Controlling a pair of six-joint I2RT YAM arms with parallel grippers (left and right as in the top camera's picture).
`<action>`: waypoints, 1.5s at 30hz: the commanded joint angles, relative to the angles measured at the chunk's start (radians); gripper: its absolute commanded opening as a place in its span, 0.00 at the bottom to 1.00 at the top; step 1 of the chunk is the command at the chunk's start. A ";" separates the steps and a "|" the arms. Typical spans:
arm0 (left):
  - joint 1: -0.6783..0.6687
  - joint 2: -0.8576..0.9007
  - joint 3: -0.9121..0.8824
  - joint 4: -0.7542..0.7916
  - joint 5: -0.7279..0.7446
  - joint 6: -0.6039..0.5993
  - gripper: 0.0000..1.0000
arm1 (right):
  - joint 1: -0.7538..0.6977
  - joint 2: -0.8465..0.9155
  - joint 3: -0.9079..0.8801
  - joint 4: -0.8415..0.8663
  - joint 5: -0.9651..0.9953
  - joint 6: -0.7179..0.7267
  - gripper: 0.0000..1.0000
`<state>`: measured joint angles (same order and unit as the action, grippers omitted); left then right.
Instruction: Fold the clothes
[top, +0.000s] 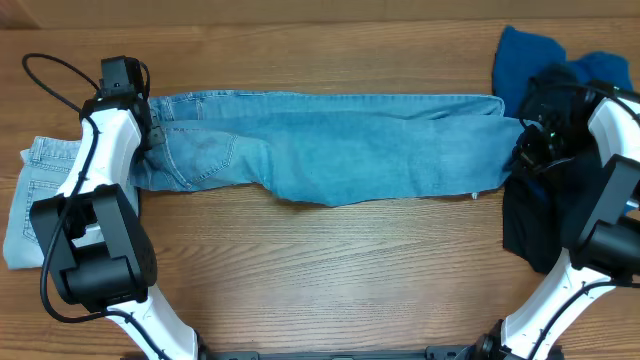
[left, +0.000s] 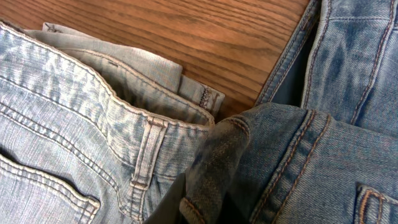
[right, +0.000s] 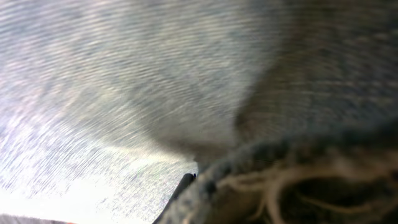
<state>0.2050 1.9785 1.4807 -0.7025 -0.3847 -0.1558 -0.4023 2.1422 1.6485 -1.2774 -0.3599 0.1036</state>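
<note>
The jeans (top: 330, 150) lie doubled lengthwise; crosswise folds remain. The left gripper (top: 152, 135) seems to pinch the waistband (left: 214, 155), the right gripper (top: 520, 150) the frayed hem (right: 280, 174).

Rise white from bases at the near side, bend sharply at the elbows and reach far outward, left claw (top: 152, 136) pinched shut on the waistband end of the jeans (top: 330, 150), right claw (top: 522, 152) clamped on the frayed hem end, wrists turned inward toward each other.

Robot laboratory workstation: wood-grain bench (top: 300, 260); white left arm (top: 108, 150) and right arm (top: 612, 125) based at its near edge; exposed black cable (top: 45, 70); jeans (top: 350, 150) folded lengthwise.
</note>
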 joint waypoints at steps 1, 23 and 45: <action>0.004 -0.021 0.007 -0.001 0.020 0.010 0.11 | 0.049 -0.128 0.089 -0.019 -0.091 -0.110 0.04; 0.004 -0.021 0.007 -0.006 0.072 0.010 0.11 | 0.224 -0.277 0.018 -0.090 0.323 -0.003 0.75; 0.004 -0.021 0.007 -0.011 0.072 0.010 0.11 | 0.170 -0.359 -0.324 0.356 0.504 0.146 0.04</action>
<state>0.2050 1.9785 1.4807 -0.7105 -0.3313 -0.1562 -0.2020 1.8687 1.2125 -0.8772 -0.0174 0.1837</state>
